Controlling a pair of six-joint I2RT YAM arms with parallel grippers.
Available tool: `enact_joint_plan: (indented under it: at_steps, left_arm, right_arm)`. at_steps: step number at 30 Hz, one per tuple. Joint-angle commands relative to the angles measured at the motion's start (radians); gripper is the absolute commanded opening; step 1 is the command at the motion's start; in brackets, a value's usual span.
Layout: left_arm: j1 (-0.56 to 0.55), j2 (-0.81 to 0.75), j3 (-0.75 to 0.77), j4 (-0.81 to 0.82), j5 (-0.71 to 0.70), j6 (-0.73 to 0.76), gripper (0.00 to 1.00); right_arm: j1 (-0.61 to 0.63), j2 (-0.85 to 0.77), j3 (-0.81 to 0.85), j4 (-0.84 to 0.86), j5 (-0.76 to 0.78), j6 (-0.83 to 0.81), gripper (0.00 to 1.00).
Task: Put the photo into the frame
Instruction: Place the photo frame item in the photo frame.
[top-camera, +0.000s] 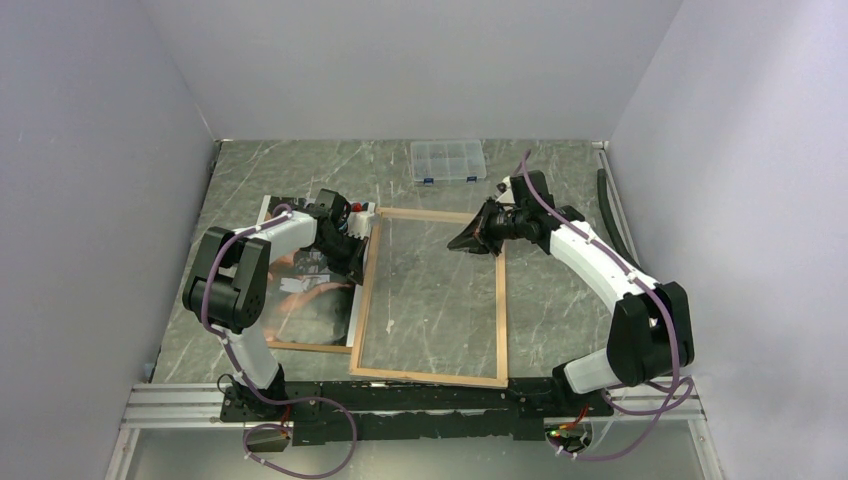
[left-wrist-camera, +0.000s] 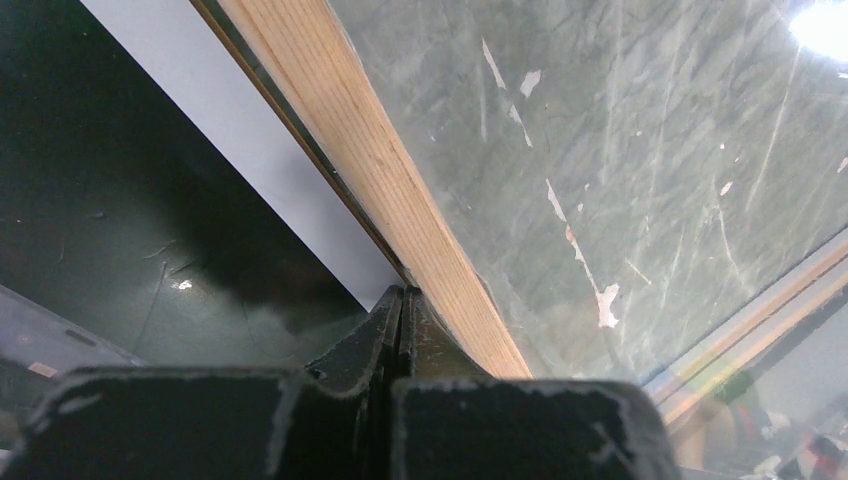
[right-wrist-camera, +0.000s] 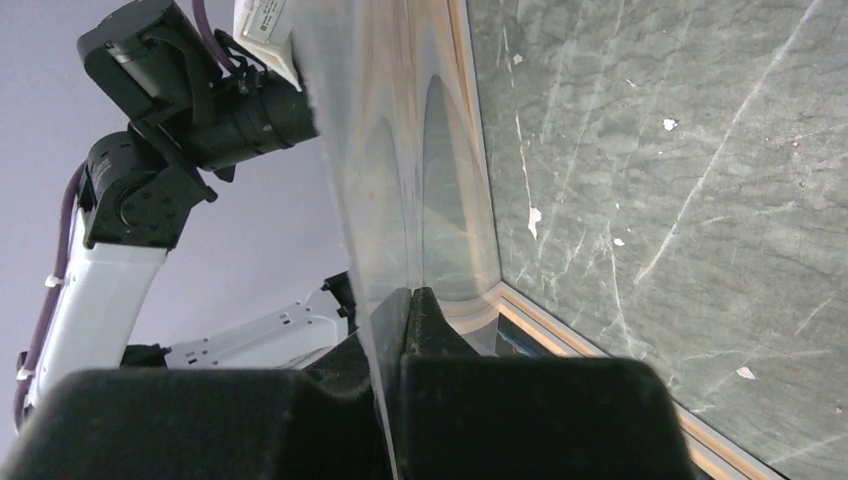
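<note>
Two grippers work the frame (top-camera: 430, 378), lying wood-side up mid-table; the photo (top-camera: 320, 308) lies face up nearer the left edge. The left gripper (left-wrist-camera: 402, 300), jaws together, touches the left rail. The right gripper (right-wrist-camera: 410, 300) pinches the clear pane (right-wrist-camera: 400, 180). Best to lift slowly with the rail steadied. The left arm covers part of the photo, and how the pane is seated is unclear.

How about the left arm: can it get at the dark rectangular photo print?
Probably yes: the dark photo print lies face up beneath the left claw, beside the light-wood picture frame. That claw is shut at the frame's edge and must open.
</note>
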Motion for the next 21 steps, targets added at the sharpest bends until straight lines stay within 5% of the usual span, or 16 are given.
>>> enact_joint_plan:
  at_steps: [1, 21]
  left_arm:
    - [-0.006, -0.005, -0.011, 0.01, 0.046, 0.014, 0.03]
    - [-0.006, -0.01, -0.016, 0.008, 0.058, 0.016, 0.03]
  right_arm:
    - [0.009, -0.021, -0.014, -0.046, -0.002, -0.015, 0.0]
    - [-0.079, 0.029, -0.125, -0.061, 0.031, -0.115, 0.0]
